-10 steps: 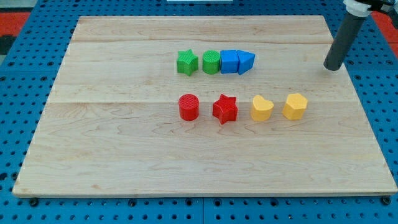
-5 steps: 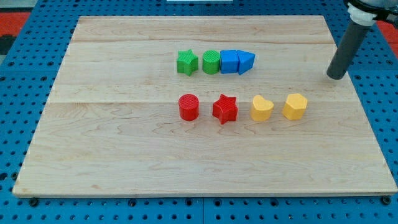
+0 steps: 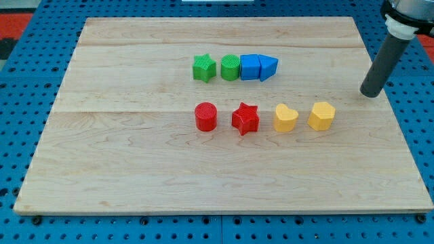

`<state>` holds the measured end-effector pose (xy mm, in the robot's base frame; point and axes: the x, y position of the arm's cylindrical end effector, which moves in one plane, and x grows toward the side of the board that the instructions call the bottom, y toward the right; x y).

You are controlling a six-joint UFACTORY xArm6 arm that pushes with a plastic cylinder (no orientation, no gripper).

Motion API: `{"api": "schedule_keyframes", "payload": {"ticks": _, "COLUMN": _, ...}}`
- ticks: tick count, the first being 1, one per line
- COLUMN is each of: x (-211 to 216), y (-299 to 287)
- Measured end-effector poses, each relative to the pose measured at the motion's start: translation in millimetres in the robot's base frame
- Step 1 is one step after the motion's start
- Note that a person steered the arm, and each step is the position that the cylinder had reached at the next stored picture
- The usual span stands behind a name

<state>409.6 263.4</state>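
My tip (image 3: 371, 94) rests on the board (image 3: 135, 169) near its right edge, and it carries nothing, because it is only a bare dark rod with no jaws to open or close. I take the yellow hexagon (image 3: 321, 116) as my landmark: the tip stands to the view's right of it and a little toward the top, clearly apart, touching no block. Just to the left of the hexagon is the yellow heart (image 3: 285, 118), then the red star (image 3: 245, 119), then the red cylinder (image 3: 205, 116), all in one row with small gaps. Above and left of the hexagon is a second row: the blue wedge (image 3: 268, 67), the blue cube (image 3: 250, 67), the green cylinder (image 3: 230, 68) and the green star (image 3: 203, 68); the first three seem to touch, the star stands just beside. I count eight blocks: two yellow, two red, two blue, two green. I judge them light, stiff, smooth-sided plastic pieces that will slide easily on the smooth wood. They can only be pushed, so contact should be low on a flat side and through the middle; I think the stars and the wedge may turn if touched off-centre.
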Motion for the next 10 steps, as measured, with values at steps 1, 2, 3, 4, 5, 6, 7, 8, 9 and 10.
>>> {"api": "schedule_keyframes", "payload": {"ticks": 1, "x": 2.9, "y": 0.0}}
{"api": "schedule_keyframes", "payload": {"ticks": 2, "x": 2.9, "y": 1.9}}
{"api": "schedule_keyframes", "payload": {"ticks": 3, "x": 4.1, "y": -1.3}}
{"api": "schedule_keyframes", "payload": {"ticks": 4, "x": 9.6, "y": -14.5}}
{"api": "schedule_keyframes", "payload": {"ticks": 5, "x": 9.6, "y": -18.3}}
{"api": "schedule_keyframes", "payload": {"ticks": 6, "x": 9.7, "y": -18.3}}
{"api": "schedule_keyframes", "payload": {"ticks": 7, "x": 12.8, "y": -18.3}}
{"api": "schedule_keyframes", "payload": {"ticks": 8, "x": 16.1, "y": -18.3}}
{"api": "schedule_keyframes", "payload": {"ticks": 9, "x": 20.8, "y": -18.3}}
{"api": "schedule_keyframes", "payload": {"ticks": 10, "x": 25.1, "y": -18.3}}
